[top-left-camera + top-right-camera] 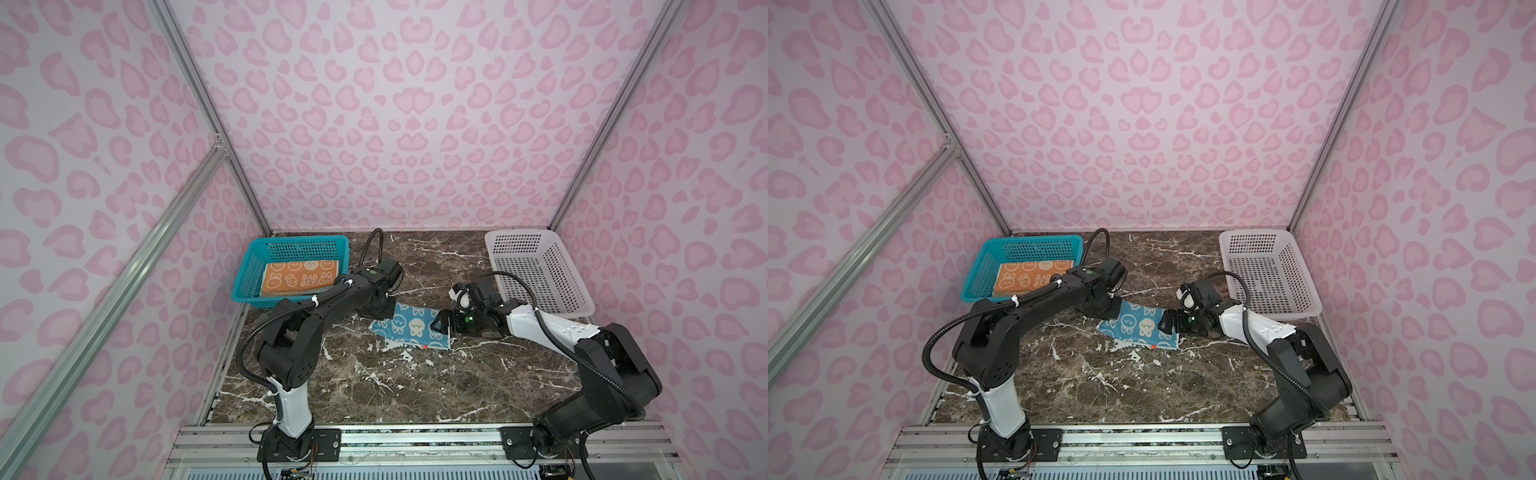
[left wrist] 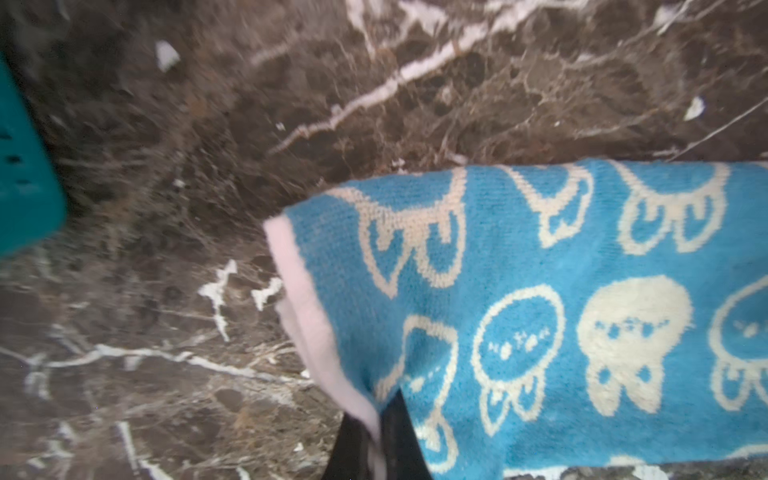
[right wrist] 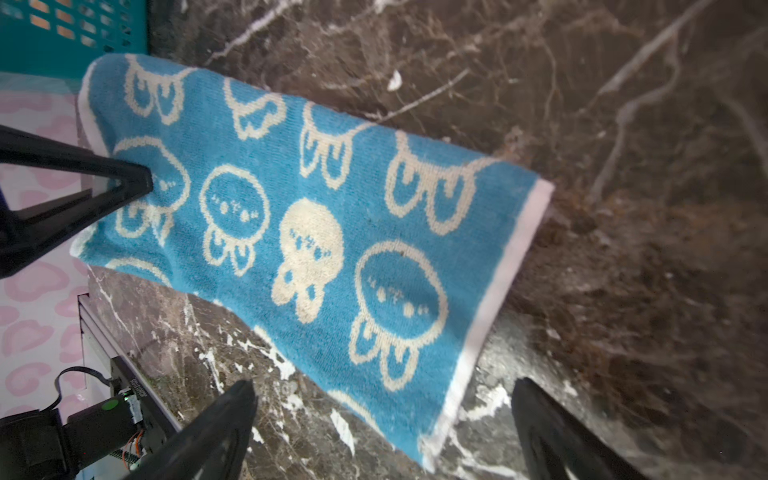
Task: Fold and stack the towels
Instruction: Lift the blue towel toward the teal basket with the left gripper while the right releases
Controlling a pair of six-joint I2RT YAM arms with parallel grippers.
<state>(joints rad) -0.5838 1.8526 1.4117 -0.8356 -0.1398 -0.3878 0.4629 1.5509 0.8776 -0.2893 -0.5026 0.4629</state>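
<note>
A blue towel [image 1: 409, 332] [image 1: 1144, 328] with white rabbit drawings lies partly folded mid-table. My left gripper [image 1: 385, 311] [image 2: 380, 415] is shut on the blue towel [image 2: 540, 291] at its white hem, and that end is lifted off the marble. My right gripper [image 1: 440, 326] [image 3: 382, 384] stands open at the towel's opposite end. The near corner of the blue towel [image 3: 316, 216] lies between its fingers [image 3: 224, 419], untouched. An orange towel [image 1: 297, 277] [image 1: 1030, 277] with white rabbits lies folded in the teal basket.
The teal basket [image 1: 295, 241] [image 1: 1034, 240] stands at the back left, just behind my left arm. A white perforated basket [image 1: 536, 270] [image 1: 1266, 270] stands at the back right, beside my right arm. Pink patterned walls close in the marble table on three sides.
</note>
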